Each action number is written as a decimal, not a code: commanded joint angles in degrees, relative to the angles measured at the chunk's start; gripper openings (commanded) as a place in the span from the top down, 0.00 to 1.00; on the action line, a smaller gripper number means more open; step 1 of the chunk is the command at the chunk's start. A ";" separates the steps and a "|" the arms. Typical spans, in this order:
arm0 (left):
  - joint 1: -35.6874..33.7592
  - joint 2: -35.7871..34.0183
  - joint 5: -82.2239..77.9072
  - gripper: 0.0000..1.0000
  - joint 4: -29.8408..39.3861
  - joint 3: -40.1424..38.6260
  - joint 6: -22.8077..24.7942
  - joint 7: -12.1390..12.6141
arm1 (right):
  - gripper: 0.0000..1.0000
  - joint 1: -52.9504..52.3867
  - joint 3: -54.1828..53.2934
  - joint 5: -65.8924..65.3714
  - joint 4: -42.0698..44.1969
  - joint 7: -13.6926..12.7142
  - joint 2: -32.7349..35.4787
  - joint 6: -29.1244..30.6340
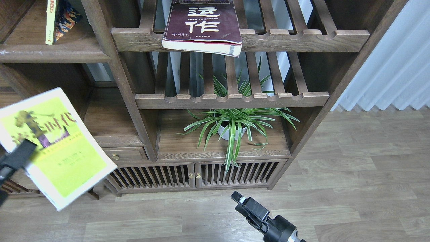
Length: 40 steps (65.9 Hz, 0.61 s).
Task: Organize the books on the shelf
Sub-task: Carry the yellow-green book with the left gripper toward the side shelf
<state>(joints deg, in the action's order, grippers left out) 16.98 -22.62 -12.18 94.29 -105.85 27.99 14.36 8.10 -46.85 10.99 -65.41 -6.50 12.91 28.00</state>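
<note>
While apparently pinched by left gripper (pixel 18 156), yellow-cream book (pixel 57 144) aloft.

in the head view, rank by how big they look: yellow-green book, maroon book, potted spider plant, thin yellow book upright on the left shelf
1. Yellow-green paperback book, though it is nearest the camera, which inflates it.
2. Green potted spider plant.
3. Maroon paperback book with white characters, cut off by the frame's top.
4. Thin yellow upright book.

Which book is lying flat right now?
The maroon book, flat on the top slatted shelf, overhanging its front rail. The yellow book is in my left gripper; others stand upright.
</note>
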 commanded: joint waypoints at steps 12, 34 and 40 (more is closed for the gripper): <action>-9.32 -9.80 -4.87 0.97 0.99 -5.60 0.01 2.17 | 0.01 -0.02 0.00 0.09 0.98 0.08 -0.43 0.00; -24.71 -16.40 -13.84 0.97 -1.48 -4.63 0.01 2.34 | 0.01 0.07 -0.26 0.18 1.07 0.26 -0.43 0.00; -29.45 -16.67 -16.21 0.97 -3.32 -3.84 0.01 2.96 | 0.01 0.07 -0.35 0.35 1.07 0.34 -0.43 0.00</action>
<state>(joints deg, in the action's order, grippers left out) -7.29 -38.81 -25.76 92.91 -110.48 28.03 16.76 8.14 -47.10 11.17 -64.33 -6.27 12.47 28.00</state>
